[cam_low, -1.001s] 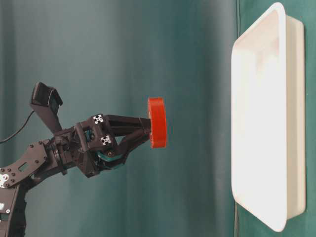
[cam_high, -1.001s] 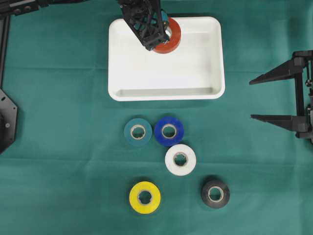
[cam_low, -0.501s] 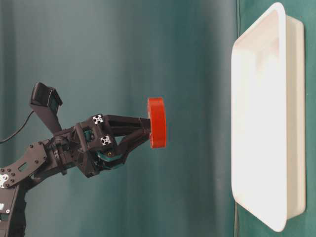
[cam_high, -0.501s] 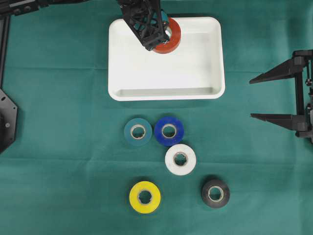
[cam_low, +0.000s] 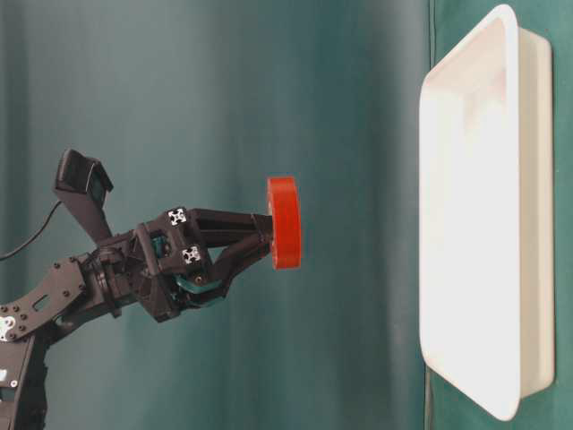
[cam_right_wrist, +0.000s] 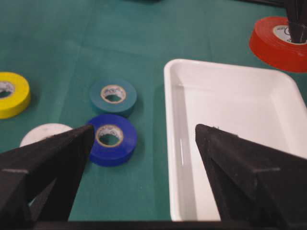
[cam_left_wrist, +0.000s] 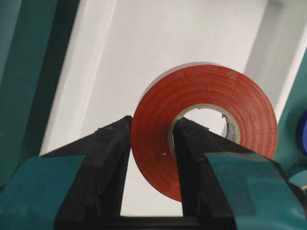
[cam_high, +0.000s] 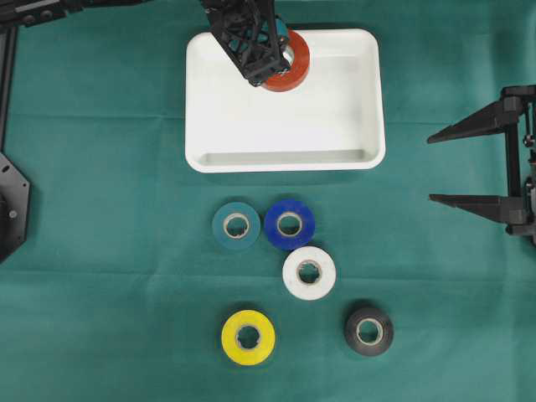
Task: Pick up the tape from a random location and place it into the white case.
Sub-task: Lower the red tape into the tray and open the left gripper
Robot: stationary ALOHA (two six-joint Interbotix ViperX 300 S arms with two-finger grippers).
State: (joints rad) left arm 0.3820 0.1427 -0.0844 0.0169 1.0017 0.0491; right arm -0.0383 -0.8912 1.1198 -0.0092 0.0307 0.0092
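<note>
While my left hand (cam_low: 273, 240) hangs above the white case (cam_high: 335, 126), well clear of its floor, it's pinching the red tape (cam_high: 292, 65) w/ one finger thru the core and one outside the wall. Roll sits flat-faced over the case's far edge, near the middle, glossy, cardboard core showing. Right hand (cam_high: 440, 167) is spread wide, off to the case's right. Case is smooth plastic, rounded corners, on green cloth tabletop (cam_high: 100, 251).

Black left arm (cam_low: 107, 278) with white tags, perhaps teal-taped fingers (cam_left_wrist: 225, 184).
</note>
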